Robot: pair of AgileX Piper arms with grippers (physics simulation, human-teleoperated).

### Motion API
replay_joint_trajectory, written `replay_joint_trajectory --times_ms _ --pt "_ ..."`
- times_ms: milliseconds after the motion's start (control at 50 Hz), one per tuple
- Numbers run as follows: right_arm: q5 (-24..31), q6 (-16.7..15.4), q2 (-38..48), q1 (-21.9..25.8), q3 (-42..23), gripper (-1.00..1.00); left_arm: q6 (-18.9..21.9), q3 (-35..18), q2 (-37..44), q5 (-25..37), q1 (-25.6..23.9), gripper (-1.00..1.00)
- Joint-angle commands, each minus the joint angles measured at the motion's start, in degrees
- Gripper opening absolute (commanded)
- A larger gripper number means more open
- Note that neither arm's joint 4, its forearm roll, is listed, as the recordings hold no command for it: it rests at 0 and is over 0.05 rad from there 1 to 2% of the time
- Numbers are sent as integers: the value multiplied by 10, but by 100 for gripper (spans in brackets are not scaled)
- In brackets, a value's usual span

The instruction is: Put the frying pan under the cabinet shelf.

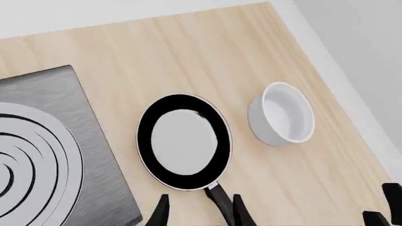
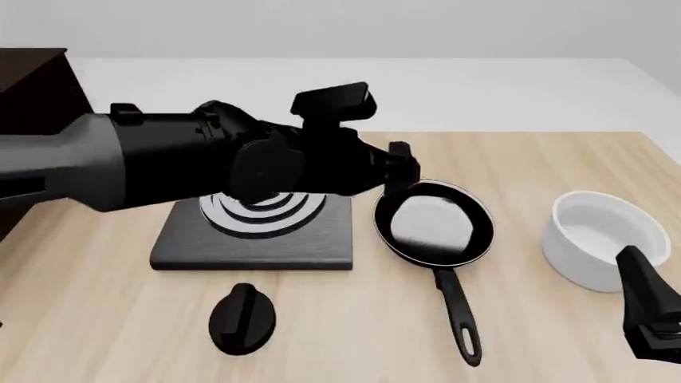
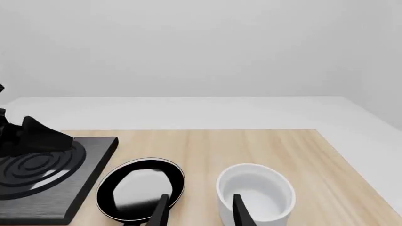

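The left gripper, open and empty, hovers high by the pan's left rim beside the stove plate; next, descend to the handle and clamp.

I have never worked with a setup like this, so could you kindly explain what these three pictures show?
These are simulator renders of two robot arms at a light wooden table. One picture looks from above and behind; the other two come from cameras behind each gripper. The left gripper, open, hovers near the left rim of the round black frying pan. The right gripper, open, holds nothing. Also there: a square black stove plate with silver rings, a white bowl, a black oval knob and a dark brown cabinet.
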Motion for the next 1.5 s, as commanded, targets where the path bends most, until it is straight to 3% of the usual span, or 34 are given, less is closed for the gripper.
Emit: replay_joint_trajectory --times_ms 20,80,100,320,400,620,1160,1180,1200,1500 --pt "-3 -1 3 0 0 100 -51 -4 29 -16 -28 100" --pt "0 0 0 0 0 100 -76 3 40 -30 -35 100" --pt "-1 0 1 0 0 100 -63 -3 43 -28 -35 100" --pt "-1 0 1 0 0 100 -89 4 65 -51 -48 100" --pt "1 0 0 0 0 100 -118 11 71 -72 -56 100" --pt "-2 0 1 0 0 100 -144 20 107 -108 -72 100" --pt "-10 0 9 0 1 100 -174 8 180 -153 -78 100" --pt "-10 0 9 0 1 100 -192 16 186 -165 -83 100" --pt "-10 0 9 0 1 100 -181 13 188 -165 -80 100" --pt "-10 0 9 0 1 100 -219 32 217 -210 -98 100"
